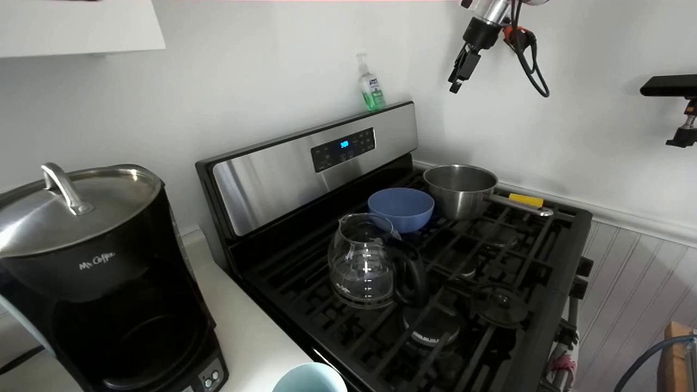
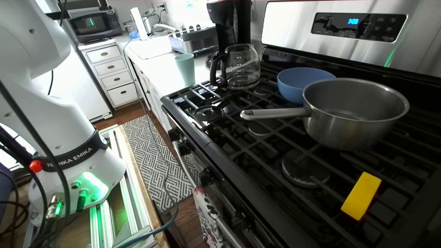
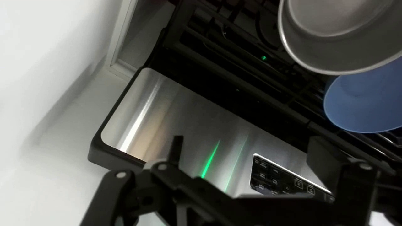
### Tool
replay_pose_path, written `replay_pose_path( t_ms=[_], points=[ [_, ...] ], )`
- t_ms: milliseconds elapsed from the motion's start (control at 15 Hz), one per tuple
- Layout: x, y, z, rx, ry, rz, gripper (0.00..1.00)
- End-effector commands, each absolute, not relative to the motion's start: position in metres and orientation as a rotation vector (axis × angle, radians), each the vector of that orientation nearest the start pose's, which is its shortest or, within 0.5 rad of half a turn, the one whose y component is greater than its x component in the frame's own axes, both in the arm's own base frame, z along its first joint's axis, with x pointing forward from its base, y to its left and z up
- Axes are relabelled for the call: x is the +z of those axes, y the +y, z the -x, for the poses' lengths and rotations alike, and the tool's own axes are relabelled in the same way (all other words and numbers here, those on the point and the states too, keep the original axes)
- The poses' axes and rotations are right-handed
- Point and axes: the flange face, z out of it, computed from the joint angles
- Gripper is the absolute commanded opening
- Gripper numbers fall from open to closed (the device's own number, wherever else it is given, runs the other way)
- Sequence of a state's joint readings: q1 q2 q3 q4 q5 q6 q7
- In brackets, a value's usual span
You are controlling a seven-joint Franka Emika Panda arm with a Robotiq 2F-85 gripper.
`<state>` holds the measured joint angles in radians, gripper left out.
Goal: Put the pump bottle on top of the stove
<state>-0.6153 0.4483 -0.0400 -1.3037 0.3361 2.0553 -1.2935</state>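
The pump bottle (image 1: 372, 91), clear with green liquid and a pale pump head, stands upright on the top edge of the stove's back panel, against the wall. The stove (image 1: 272, 188) has a steel back panel with a blue display and black grates; it also shows in an exterior view (image 2: 289, 26) and in the wrist view (image 3: 191, 116). My gripper (image 1: 456, 86) is in the air, above and to the right of the bottle in that exterior view. In the wrist view my gripper (image 3: 251, 153) has its fingers wide apart with nothing between them. The bottle does not clearly show there.
A steel pot (image 1: 460, 190), a blue bowl (image 1: 401, 209), a glass carafe (image 1: 362, 267) and a yellow block (image 2: 361, 195) are on the grates. A black coffee maker (image 1: 92, 261) and a pale cup (image 2: 186, 69) stand on the counter. Walls rise behind and beside the stove.
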Motion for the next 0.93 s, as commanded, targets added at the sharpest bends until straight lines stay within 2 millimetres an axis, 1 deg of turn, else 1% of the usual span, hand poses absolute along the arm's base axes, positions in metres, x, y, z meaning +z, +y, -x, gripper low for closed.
replay_pose_path(
  t_ms=[0,200,333,400,533,733,800,867],
  points=[
    [0.507,-0.406,-0.560,-0.872,-0.814,3.010,1.00],
    [0.491,-0.388,-0.548,-0.922,-0.756,3.049,1.00],
    [0.480,-0.374,-0.537,-0.940,-0.751,3.048,1.00],
    [0.476,-0.364,-0.533,-0.962,-0.722,3.049,1.00],
    [0.467,-0.340,-0.524,-0.976,-0.725,3.045,1.00],
    [0.461,-0.302,-0.508,-1.106,-0.665,3.065,1.00],
    [0.461,-0.326,-0.536,-1.030,-0.687,3.056,1.00],
    [0.460,-0.314,-0.531,-1.059,-0.676,3.060,1.00]
  ],
)
